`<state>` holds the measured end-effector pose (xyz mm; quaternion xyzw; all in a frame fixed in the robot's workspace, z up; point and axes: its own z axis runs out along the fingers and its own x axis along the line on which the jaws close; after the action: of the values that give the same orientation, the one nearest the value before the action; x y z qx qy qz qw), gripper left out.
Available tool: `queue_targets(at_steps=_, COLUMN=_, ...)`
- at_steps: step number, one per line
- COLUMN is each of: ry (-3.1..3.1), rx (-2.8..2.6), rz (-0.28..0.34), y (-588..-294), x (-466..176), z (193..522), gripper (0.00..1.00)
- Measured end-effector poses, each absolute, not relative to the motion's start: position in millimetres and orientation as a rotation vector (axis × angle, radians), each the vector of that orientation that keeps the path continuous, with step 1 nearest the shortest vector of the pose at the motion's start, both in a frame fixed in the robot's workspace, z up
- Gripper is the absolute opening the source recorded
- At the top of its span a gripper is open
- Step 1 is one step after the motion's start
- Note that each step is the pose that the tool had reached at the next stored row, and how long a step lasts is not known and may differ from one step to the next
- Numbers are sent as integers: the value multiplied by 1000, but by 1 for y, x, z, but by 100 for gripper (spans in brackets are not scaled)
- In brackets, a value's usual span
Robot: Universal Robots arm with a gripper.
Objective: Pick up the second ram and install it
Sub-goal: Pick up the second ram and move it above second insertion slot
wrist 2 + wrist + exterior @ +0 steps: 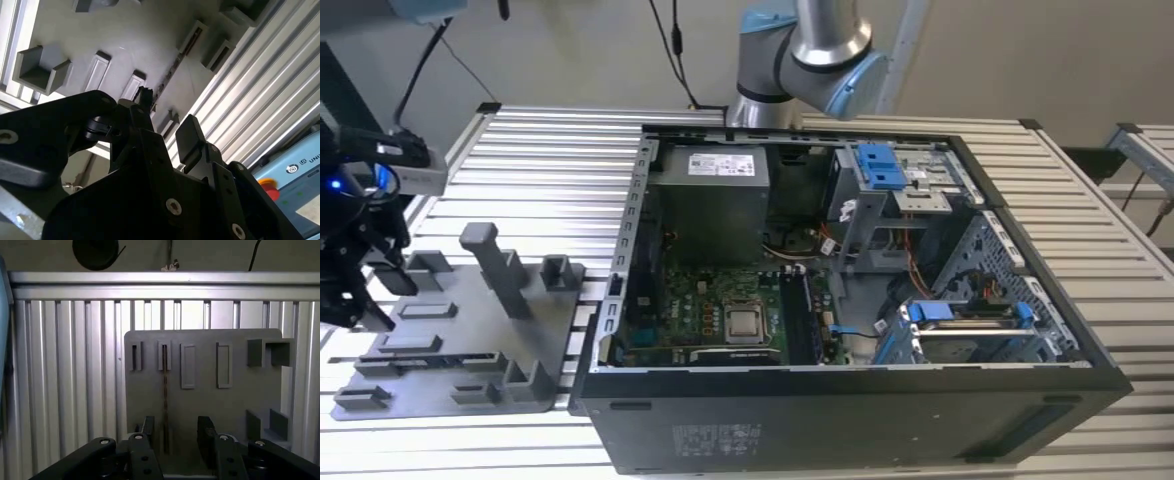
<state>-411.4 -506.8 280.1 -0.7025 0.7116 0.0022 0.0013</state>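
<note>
We find the second ram (pixel 165 390) standing on edge in a slot of the grey tray (pixel 235 405), on the counter (pixel 534 150) at the exterior view's left of the computer case (pixel 854 420). Our gripper (pixel 175 432) is released, jaws apart either side of it. We judge it light, stiff and fragile, best pinched across its flat faces mid-length.

Exterior view overlooks the table (pixel 547 150); both wrist views face the tray (pixel 210 405) (pixel 125 35).

In the exterior view the light is even and quite bright. The ribbed counter (pixel 547 140) shines pale, but the inside of the computer case (pixel 881 425) is shadowed. In both wrist views the pincer (pixel 166 114) is a dark silhouette, streaks of glare lie along the counter's ribs, and the grey tray (pixel 210 405) looks dim.
</note>
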Motion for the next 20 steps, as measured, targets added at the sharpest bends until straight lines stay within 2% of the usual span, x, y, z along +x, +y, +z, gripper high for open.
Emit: queue_targets(at_steps=20, ry=2213, rx=-2213, rz=-8, y=-507, x=-411, z=252, gripper=48)
